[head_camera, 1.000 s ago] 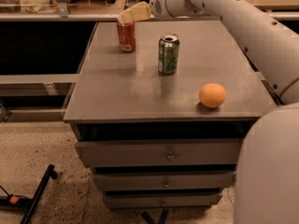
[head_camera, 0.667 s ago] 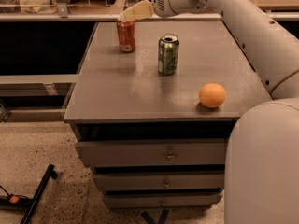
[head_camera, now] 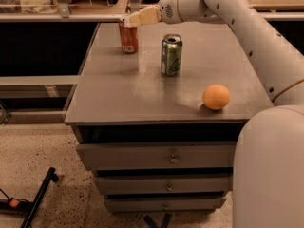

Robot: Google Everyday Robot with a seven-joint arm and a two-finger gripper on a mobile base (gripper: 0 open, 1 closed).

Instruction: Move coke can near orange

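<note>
The coke can [head_camera: 128, 38], red-orange with white markings, stands upright at the far left of the grey cabinet top [head_camera: 123, 89]. My gripper [head_camera: 132, 21] reaches in from the right and sits at the can's top, covering its rim. The orange [head_camera: 216, 97] lies near the front right edge of the top, well away from the can.
A green can [head_camera: 171, 55] stands upright between the coke can and the orange, nearer the back. My arm [head_camera: 247, 27] crosses above the right side of the top. The cabinet has drawers [head_camera: 171, 158] below. A black stand leg [head_camera: 40, 194] lies on the floor at left.
The gripper stays at the top of the coke can. The near part of the arm has shifted slightly. The cans and the orange have not moved.
</note>
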